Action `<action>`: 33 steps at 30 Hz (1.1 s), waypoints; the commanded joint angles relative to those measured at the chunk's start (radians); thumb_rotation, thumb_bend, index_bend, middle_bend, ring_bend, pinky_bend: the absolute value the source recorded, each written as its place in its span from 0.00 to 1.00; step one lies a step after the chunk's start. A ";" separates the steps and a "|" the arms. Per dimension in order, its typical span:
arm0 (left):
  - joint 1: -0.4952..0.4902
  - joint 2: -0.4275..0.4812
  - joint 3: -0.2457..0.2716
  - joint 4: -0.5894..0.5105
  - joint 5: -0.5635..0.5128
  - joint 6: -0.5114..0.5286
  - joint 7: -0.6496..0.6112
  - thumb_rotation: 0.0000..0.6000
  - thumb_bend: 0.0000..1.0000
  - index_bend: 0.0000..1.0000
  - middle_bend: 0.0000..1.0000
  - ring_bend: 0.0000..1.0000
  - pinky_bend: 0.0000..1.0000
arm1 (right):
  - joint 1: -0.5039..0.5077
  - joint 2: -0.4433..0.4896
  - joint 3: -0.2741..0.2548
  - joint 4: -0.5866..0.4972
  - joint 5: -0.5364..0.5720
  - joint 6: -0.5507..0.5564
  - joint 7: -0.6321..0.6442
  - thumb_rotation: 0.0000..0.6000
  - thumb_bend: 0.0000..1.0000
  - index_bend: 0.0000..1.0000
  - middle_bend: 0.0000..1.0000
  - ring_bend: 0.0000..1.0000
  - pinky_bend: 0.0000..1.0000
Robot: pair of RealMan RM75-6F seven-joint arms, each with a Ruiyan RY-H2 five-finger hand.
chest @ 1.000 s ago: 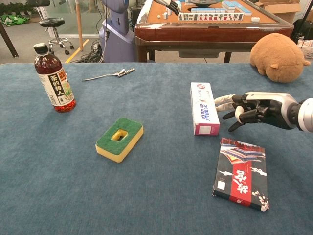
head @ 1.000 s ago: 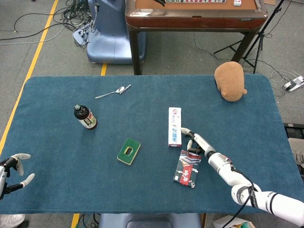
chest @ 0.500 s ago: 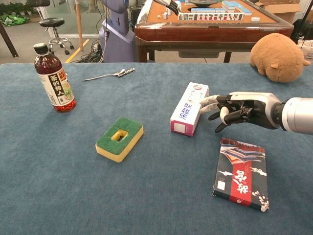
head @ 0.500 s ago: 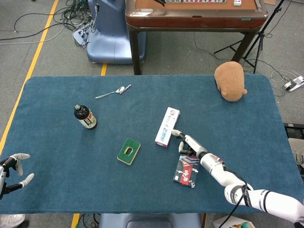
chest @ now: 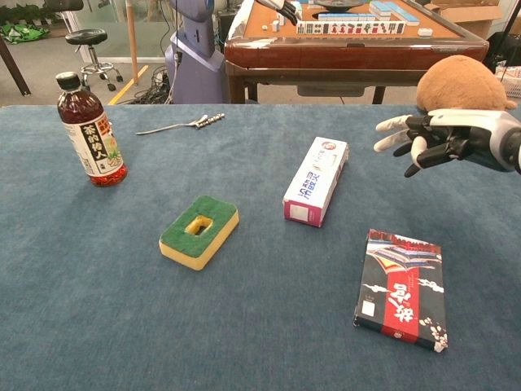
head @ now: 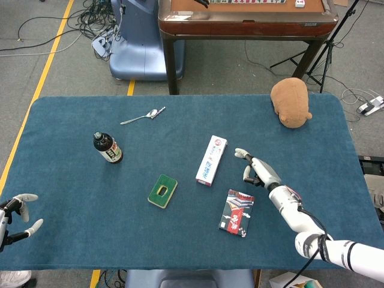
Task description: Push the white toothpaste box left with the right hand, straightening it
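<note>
The white toothpaste box (head: pixel 211 159) (chest: pixel 316 180) lies flat near the table's middle, its near end swung left so it sits at a slant. My right hand (head: pixel 255 168) (chest: pixel 438 137) hovers to the right of the box, lifted off the cloth, fingers spread and holding nothing; a clear gap separates it from the box. My left hand (head: pixel 18 217) is at the table's near left corner, open and empty, seen only in the head view.
A dark patterned packet (head: pixel 237 212) (chest: pixel 400 287) lies near the front, below the right hand. A green-and-yellow sponge (head: pixel 162 191) (chest: pixel 199 230) sits left of the box. A tea bottle (head: pixel 107 147) (chest: pixel 89 130), a spoon (head: pixel 143 116) and a brown plush toy (head: pixel 290 102) stand farther off.
The right hand pushed the box's near end left, turning it from upright to slanted, then pulled back to the right and rose off the table. The left hand stayed still.
</note>
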 commanded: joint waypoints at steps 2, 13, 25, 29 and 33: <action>0.001 0.001 -0.001 0.000 -0.003 0.001 -0.002 1.00 0.21 0.38 0.67 0.56 0.67 | 0.048 -0.035 0.027 0.087 0.075 -0.015 -0.032 1.00 1.00 0.08 0.13 0.11 0.27; 0.008 0.004 -0.001 0.004 -0.005 0.009 -0.009 1.00 0.21 0.38 0.67 0.56 0.67 | 0.151 -0.164 0.082 0.304 0.143 -0.104 -0.026 1.00 1.00 0.08 0.14 0.11 0.27; 0.010 0.008 0.000 0.010 -0.012 0.006 -0.028 1.00 0.21 0.38 0.67 0.56 0.67 | 0.223 -0.274 0.116 0.470 0.117 -0.186 0.010 1.00 1.00 0.08 0.15 0.11 0.27; 0.011 0.009 0.000 0.011 -0.010 0.007 -0.036 1.00 0.21 0.38 0.67 0.56 0.67 | 0.240 -0.291 0.121 0.498 0.124 -0.194 0.005 1.00 1.00 0.08 0.15 0.11 0.27; 0.013 0.011 0.001 0.011 -0.007 0.010 -0.043 1.00 0.21 0.38 0.67 0.56 0.67 | 0.249 -0.298 0.120 0.516 0.137 -0.204 -0.001 1.00 1.00 0.08 0.15 0.11 0.27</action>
